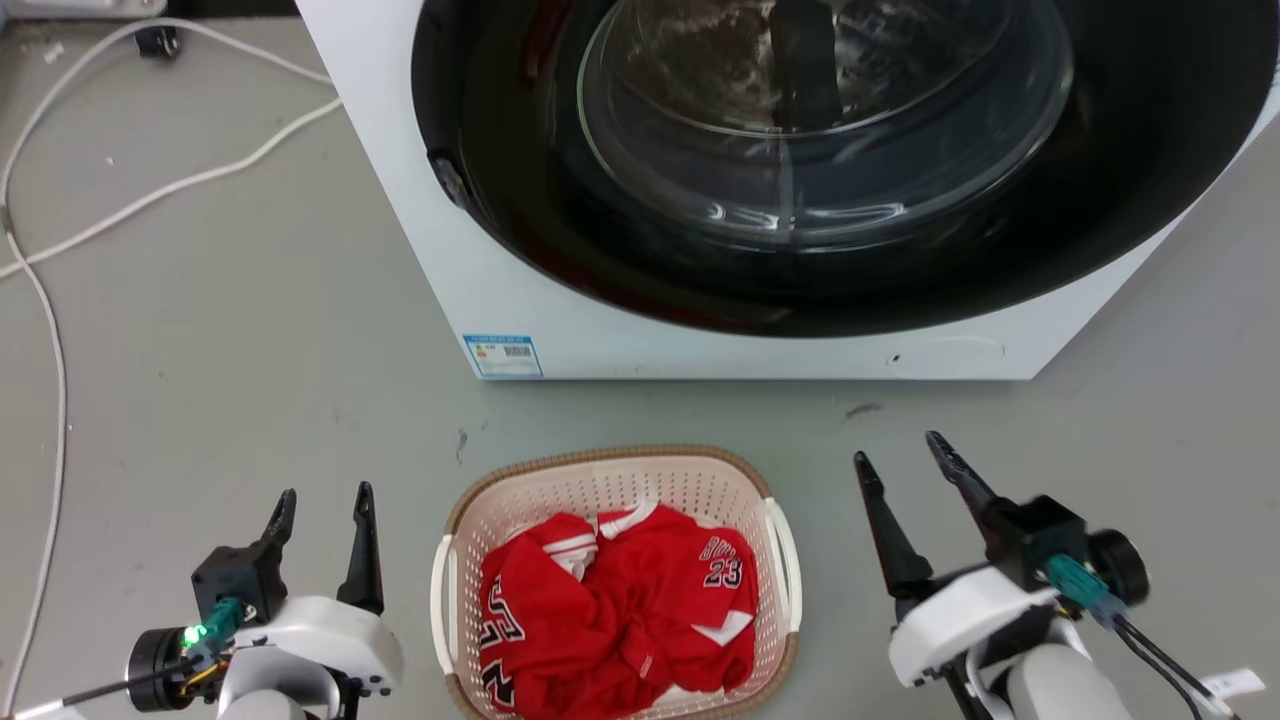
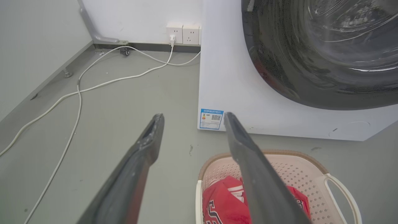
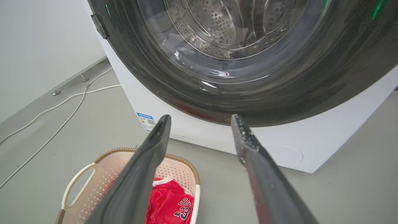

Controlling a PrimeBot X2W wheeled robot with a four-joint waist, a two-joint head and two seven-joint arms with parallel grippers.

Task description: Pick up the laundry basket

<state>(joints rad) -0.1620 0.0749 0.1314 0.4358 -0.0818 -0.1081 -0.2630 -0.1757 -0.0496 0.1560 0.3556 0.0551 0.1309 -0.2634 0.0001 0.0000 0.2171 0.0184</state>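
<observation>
**Head view.** The laundry basket (image 1: 620, 485) stands on the grey floor (image 1: 250, 380), in front of the washing machine (image 1: 450, 250) and apart from it. A red jersey (image 1: 620, 610) lies inside the basket. The left gripper (image 1: 326, 492) hovers to the basket's left and the right gripper (image 1: 897, 447) to its right. Both have their fingers spread and hold nothing, and neither touches the basket. White cables (image 1: 150, 195) run across the floor on the left.

**Left wrist view.** The left gripper (image 2: 193, 115) has its jaws wide apart and empty. The basket (image 2: 298, 168) sits low and to the right, partly behind the right-hand finger (image 2: 258, 174). Wall sockets (image 2: 183, 33) show beside the machine.

**Right wrist view.** The right gripper (image 3: 201, 116) has its jaws wide apart and empty. The basket (image 3: 102, 177) sits at the lower left, partly behind the left-hand finger (image 3: 140, 174). The machine's round door (image 3: 279, 102) is above.
</observation>
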